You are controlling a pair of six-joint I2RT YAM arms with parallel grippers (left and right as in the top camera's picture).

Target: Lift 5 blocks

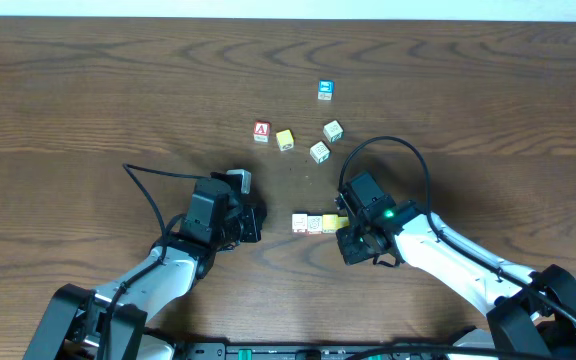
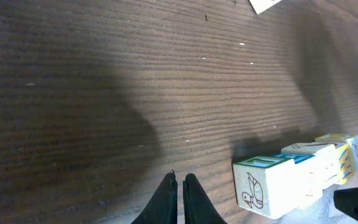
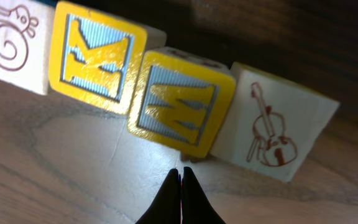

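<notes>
A short row of blocks lies on the wooden table between my two grippers, with a whitish block (image 1: 301, 222) at its left end and a yellow one (image 1: 330, 222) towards the right. The right wrist view shows a snail block (image 3: 8, 46), a yellow "K" block (image 3: 98, 59), a second yellow letter block (image 3: 179, 102) and a violin block (image 3: 272, 124) side by side. My right gripper (image 3: 181, 173) is shut and empty, its tips just short of the yellow letter block. My left gripper (image 2: 180, 180) is shut and empty, left of a turtle block (image 2: 263, 186) at the row's end.
Farther back lie a red "A" cube (image 1: 261, 131), a loose yellow cube (image 1: 285, 139), two whitish cubes (image 1: 319, 151) (image 1: 333, 130) and a blue-faced cube (image 1: 325, 90). Black cables (image 1: 388, 142) loop over the table beside each arm.
</notes>
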